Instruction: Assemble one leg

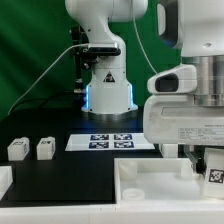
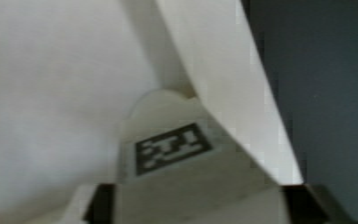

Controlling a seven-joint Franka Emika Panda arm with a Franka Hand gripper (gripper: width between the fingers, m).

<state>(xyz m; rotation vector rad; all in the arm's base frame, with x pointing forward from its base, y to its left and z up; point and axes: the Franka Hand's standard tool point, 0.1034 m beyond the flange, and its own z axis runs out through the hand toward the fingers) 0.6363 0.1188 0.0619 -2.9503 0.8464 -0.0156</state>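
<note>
My gripper [image 1: 208,163] is at the exterior view's right, over the right corner of the large white panel [image 1: 150,185]. It is shut on a leg [image 1: 214,176], a small white block with a black-and-white tag. In the wrist view the leg [image 2: 167,148] fills the space between the two dark fingers [image 2: 101,203] of the gripper [image 2: 197,205], and it sits against the panel's raised rim [image 2: 211,60]. The panel's flat face [image 2: 51,80] lies to one side. Two more legs [image 1: 18,148] [image 1: 44,148] stand on the black table at the exterior view's left.
The marker board [image 1: 112,141] lies on the table in front of the robot base [image 1: 108,90]. A white part [image 1: 5,181] shows at the exterior view's left edge. A green curtain hangs behind. Dark table [image 2: 327,80] shows beside the rim.
</note>
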